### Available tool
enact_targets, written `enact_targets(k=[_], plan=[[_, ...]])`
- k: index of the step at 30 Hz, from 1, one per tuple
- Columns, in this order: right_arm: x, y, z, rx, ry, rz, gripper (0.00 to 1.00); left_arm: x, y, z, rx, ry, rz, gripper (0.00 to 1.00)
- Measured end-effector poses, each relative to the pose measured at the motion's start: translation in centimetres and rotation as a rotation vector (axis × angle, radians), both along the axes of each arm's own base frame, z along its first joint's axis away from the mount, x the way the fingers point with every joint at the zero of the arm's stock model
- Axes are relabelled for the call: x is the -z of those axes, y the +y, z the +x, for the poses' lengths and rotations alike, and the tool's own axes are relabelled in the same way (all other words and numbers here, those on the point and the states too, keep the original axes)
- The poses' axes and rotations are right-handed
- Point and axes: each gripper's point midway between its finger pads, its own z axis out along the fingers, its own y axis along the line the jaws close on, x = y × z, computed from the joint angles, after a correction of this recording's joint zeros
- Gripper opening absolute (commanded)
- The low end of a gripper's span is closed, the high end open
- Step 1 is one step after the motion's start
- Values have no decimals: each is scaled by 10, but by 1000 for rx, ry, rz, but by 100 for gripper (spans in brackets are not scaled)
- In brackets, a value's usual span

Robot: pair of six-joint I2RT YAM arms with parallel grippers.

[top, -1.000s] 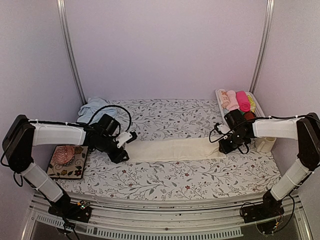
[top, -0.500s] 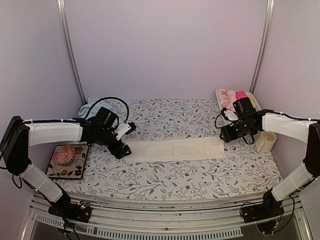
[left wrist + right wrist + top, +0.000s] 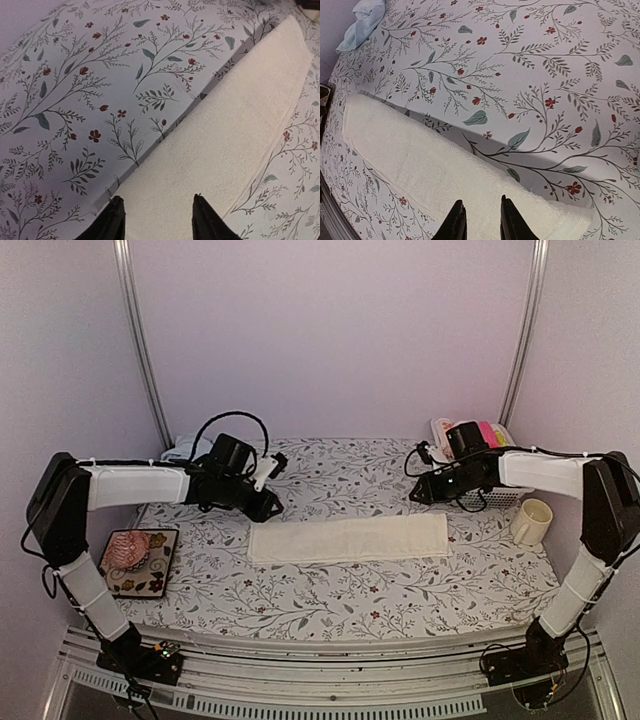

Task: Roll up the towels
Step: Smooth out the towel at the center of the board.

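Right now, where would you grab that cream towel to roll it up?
The cream towel lies flat as a long strip, with nothing sticking up. So probably pinch its right short end from above, then roll along its length.

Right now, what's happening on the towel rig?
The cream towel lies flat on the table as a long strip, not yet rolled. Both arms hover just past its far edge, left tool near the left end, right tool near the right end; both are open and hold nothing. The light blue towel sits crumpled in the back-left corner.
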Motion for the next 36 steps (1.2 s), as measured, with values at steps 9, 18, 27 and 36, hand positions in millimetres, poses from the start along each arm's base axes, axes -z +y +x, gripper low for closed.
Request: enact_targets(k=[9, 18, 27, 36], plan=[[48, 52, -8, -71, 140, 85, 20, 33, -14, 7, -60, 100, -45, 7], [88, 32, 2, 60, 190, -12, 20, 65, -13, 3, -95, 137, 25, 0], [99, 10, 17, 170, 163, -127, 24, 98, -5, -10, -115, 165, 137, 0], [102, -17, 24, 252, 141, -233, 26, 100, -2, -11, -128, 139, 167, 0]])
